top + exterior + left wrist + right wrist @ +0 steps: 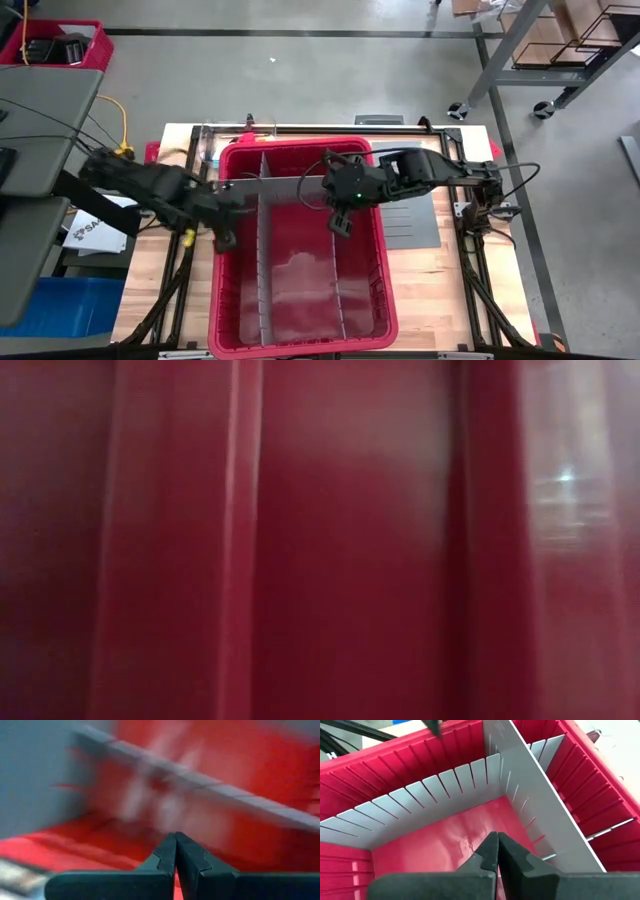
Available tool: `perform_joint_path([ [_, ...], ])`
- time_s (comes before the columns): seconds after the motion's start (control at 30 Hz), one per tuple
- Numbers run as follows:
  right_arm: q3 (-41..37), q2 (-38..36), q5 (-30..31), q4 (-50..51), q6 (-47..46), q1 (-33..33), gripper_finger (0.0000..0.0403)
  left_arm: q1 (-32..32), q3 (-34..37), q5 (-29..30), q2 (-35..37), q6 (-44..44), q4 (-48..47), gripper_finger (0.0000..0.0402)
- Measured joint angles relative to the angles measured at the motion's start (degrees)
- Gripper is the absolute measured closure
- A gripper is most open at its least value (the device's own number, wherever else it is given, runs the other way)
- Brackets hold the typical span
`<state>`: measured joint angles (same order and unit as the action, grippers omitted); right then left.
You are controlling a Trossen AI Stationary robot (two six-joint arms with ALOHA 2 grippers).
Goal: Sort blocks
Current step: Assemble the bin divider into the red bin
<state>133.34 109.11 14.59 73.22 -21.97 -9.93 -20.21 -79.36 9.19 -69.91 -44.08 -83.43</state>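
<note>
No blocks show in any view. A large red bin (pixel 228 300) stands in the middle of the table, split by grey slotted dividers: a long one (pixel 263 260) and a cross one (pixel 285 187), which meet in the right wrist view (pixel 500 785). My left gripper (pixel 226 238) hangs shut at the bin's left rim, nothing between its fingers (pixel 175 842). My right gripper (pixel 340 226) is shut and hovers above the bin's bare red floor (pixel 445 835), near the dividers' corner. The low view is filled by the bin's red wall (pixel 320 540).
A flat grey sheet (pixel 410 222) lies on the wooden table to the right of the bin. A thin divider (pixel 338 290) stands in the bin's right half. Off the table are a red crate (pixel 60 45) and a blue bin (pixel 60 305).
</note>
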Motion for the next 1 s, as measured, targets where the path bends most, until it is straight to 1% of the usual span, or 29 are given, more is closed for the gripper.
perform_joint_path([
  [0.07,0.00,-0.24,0.10,0.20,0.29,-0.05,0.0403,0.37,-0.09,3.45,-3.06,2.76,-1.65,0.0401],
  [0.17,0.00,-0.49,0.17,0.30,1.15,-0.09,0.0403,-0.01,-0.22,7.51,-6.70,6.90,0.48,0.0401],
  [0.23,0.00,-0.58,0.17,0.32,1.65,-0.24,0.0403,-0.11,0.02,10.82,-8.70,7.65,0.51,0.0401],
  [0.3,0.00,-0.70,0.17,0.30,2.28,-0.40,0.0403,-0.07,0.88,13.00,-9.16,6.86,0.60,0.0401],
  [0.43,0.00,-0.84,0.69,0.36,3.01,-0.81,0.0403,-0.23,4.07,15.37,-8.98,2.10,3.80,0.0401],
  [0.57,0.00,-0.84,1.49,1.12,3.24,-1.52,0.0403,-0.39,7.11,15.46,-8.17,-1.77,7.01,0.0401],
  [0.7,0.00,-0.84,1.85,1.13,3.51,-2.00,0.0403,-1.05,9.59,17.65,-8.33,-4.88,10.99,0.0401],
  [0.87,0.00,-0.87,2.83,1.04,3.49,-2.16,0.0403,-1.19,11.05,19.39,-8.97,-5.30,14.74,0.0401],
  [1.0,0.00,-0.87,3.27,-1.02,3.58,-2.12,0.0403,-0.77,13.18,20.35,-9.33,-5.28,18.56,0.0401],
])
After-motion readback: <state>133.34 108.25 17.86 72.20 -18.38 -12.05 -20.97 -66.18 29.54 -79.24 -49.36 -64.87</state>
